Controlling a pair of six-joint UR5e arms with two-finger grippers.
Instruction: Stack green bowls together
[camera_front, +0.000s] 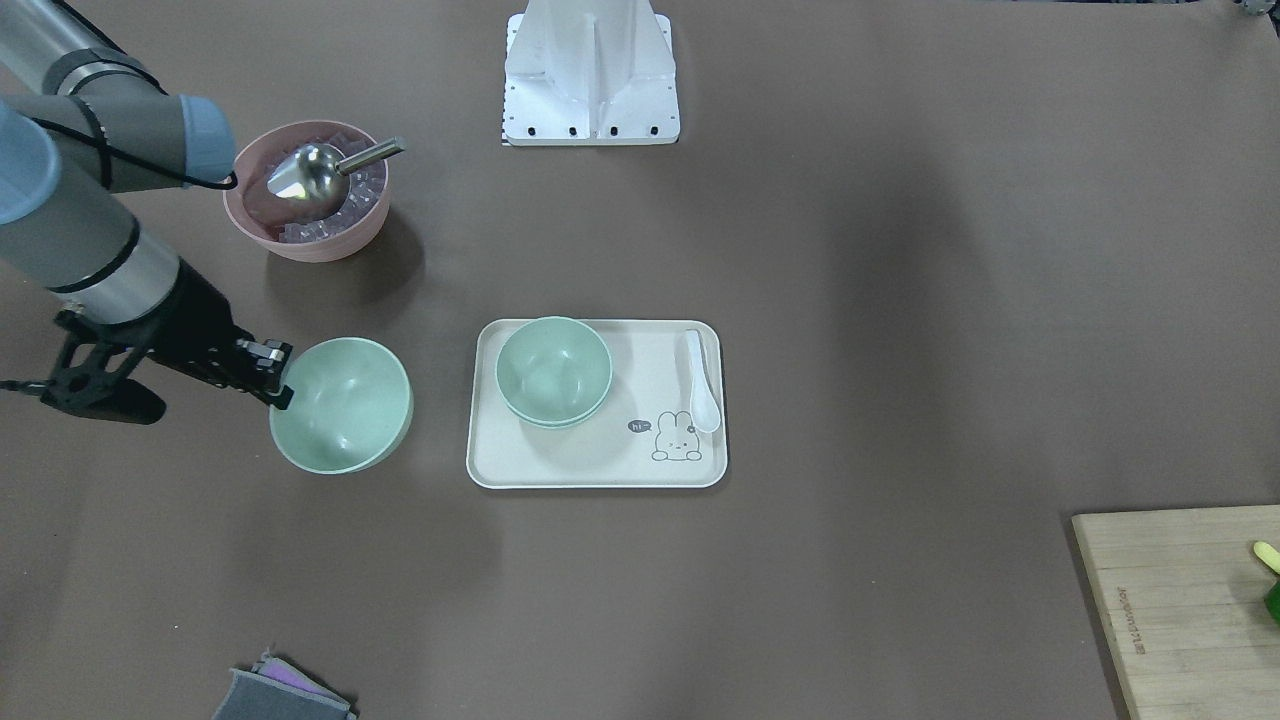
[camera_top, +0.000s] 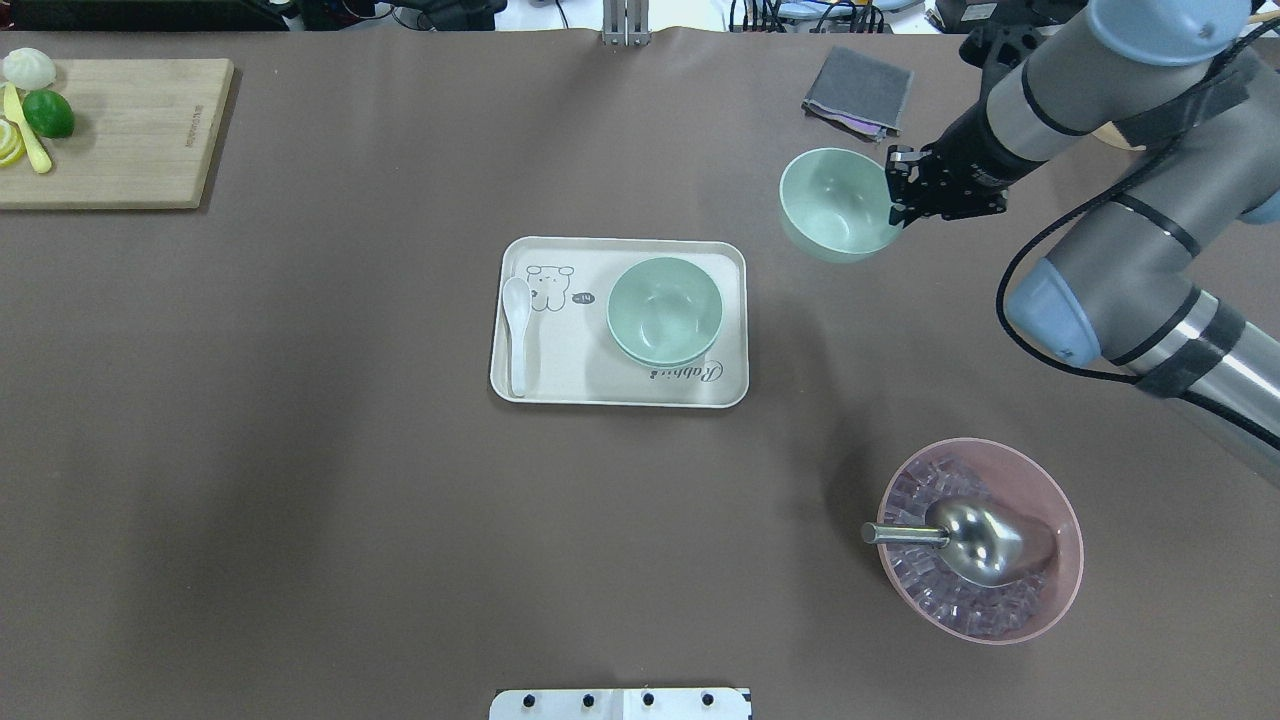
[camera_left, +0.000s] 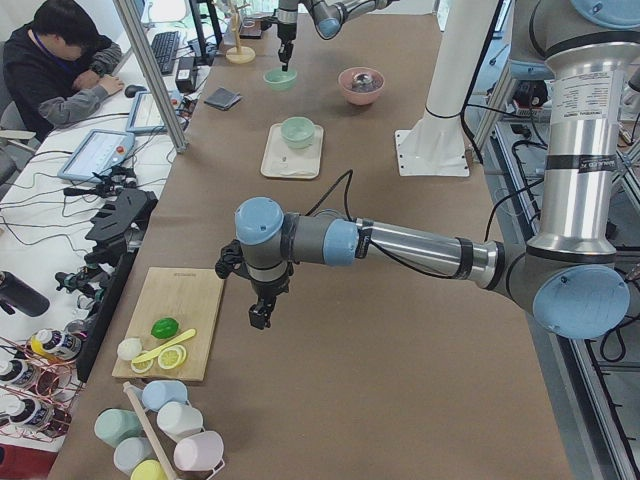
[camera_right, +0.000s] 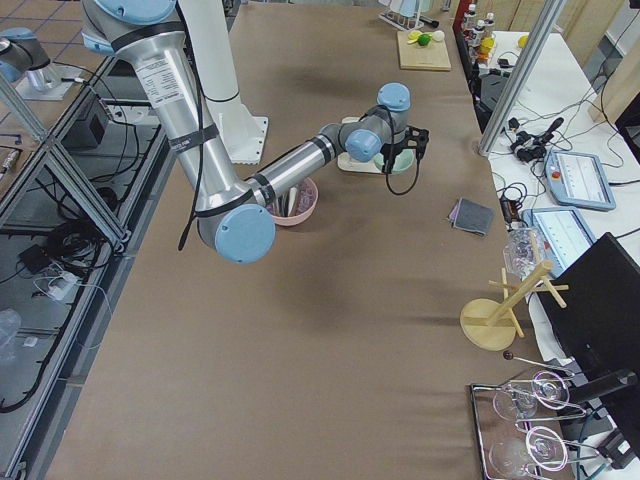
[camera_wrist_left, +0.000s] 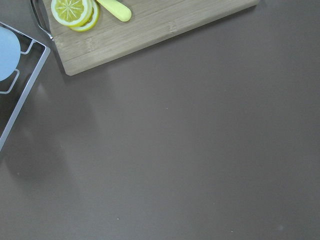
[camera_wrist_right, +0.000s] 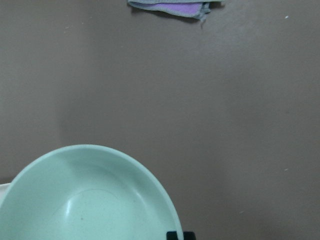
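Note:
Two pale green bowls (camera_top: 665, 312) sit nested together on the cream tray (camera_top: 560, 375); they also show in the front view (camera_front: 553, 372). My right gripper (camera_top: 897, 205) is shut on the rim of the third green bowl (camera_top: 835, 205). It holds that bowl slightly tilted, apart from the tray on the robot's right side. The held bowl fills the lower left of the right wrist view (camera_wrist_right: 90, 200). My left gripper (camera_left: 260, 318) hangs over bare table near the cutting board, seen only from the side, so I cannot tell whether it is open or shut.
A pink bowl (camera_top: 980, 540) with ice cubes and a metal scoop stands near the robot's right side. A white spoon (camera_top: 517, 335) lies on the tray. A grey cloth (camera_top: 858, 92) lies beyond the held bowl. A wooden cutting board (camera_top: 120, 130) with lime and lemon is at the far left.

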